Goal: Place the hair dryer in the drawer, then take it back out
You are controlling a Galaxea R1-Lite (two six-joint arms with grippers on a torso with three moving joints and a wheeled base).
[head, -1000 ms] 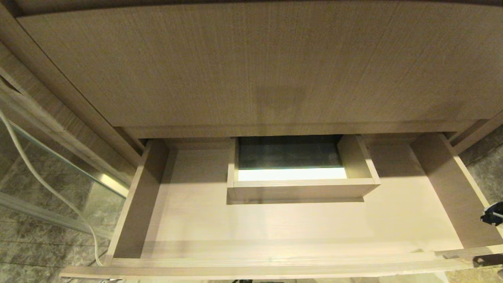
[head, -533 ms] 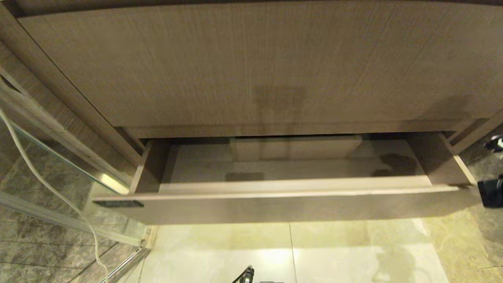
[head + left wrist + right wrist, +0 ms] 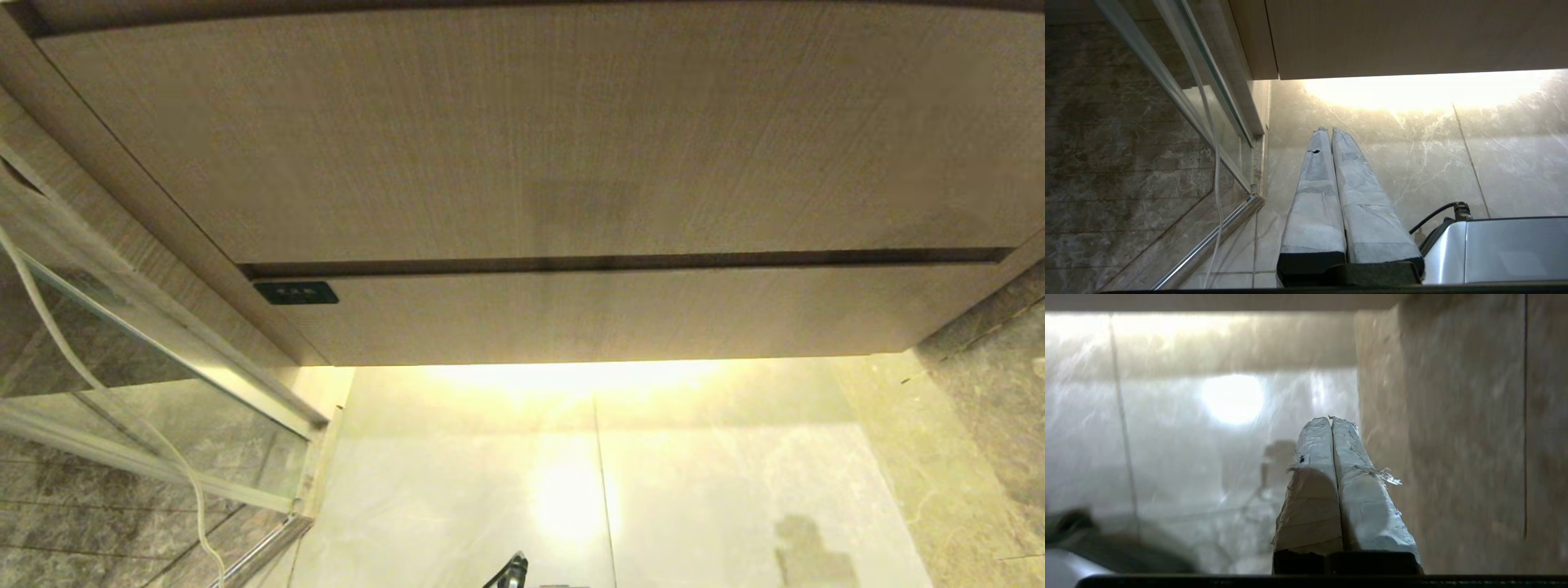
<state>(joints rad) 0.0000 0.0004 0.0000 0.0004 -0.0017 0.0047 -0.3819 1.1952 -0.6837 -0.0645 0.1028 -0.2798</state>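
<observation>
A pale, glossy marble tile floor [image 3: 702, 490] fills the near part of the head view, lit by a bright glare from under the wood-grain vanity cabinet. Nearest on that floor, at the view's lower edge, a small black part of the robot [image 3: 510, 572] pokes in. To the left of the cabinet, a glass shower panel [image 3: 163, 392] in a metal frame stands on darker stone tiles, with a white cable [image 3: 192, 498] trailing down in front of it.

Beyond the floor, the drawer [image 3: 620, 314] is pushed fully shut, its front flush below the taller wood-grain panel [image 3: 522, 131], with only a dark slit between them. The small black label [image 3: 295, 292] sits at the left end of the drawer front. A second ago this drawer stood pulled right out, its bare bottom and the boxed cutout at its centre open to view; half a second ago it was half in. The hair dryer is in none of the views, and was not inside the open drawer earlier either.

The left gripper [image 3: 1327, 130] hangs over the floor near the cabinet's left corner, its taped fingers [image 3: 1314, 196] pressed together on nothing. The right gripper [image 3: 1331, 418] is below the cabinet's right end, close to the brown stone wall [image 3: 1453, 437], fingers likewise closed and empty; it has left the head view, where its black parts showed at the drawer's right end earlier.
</observation>
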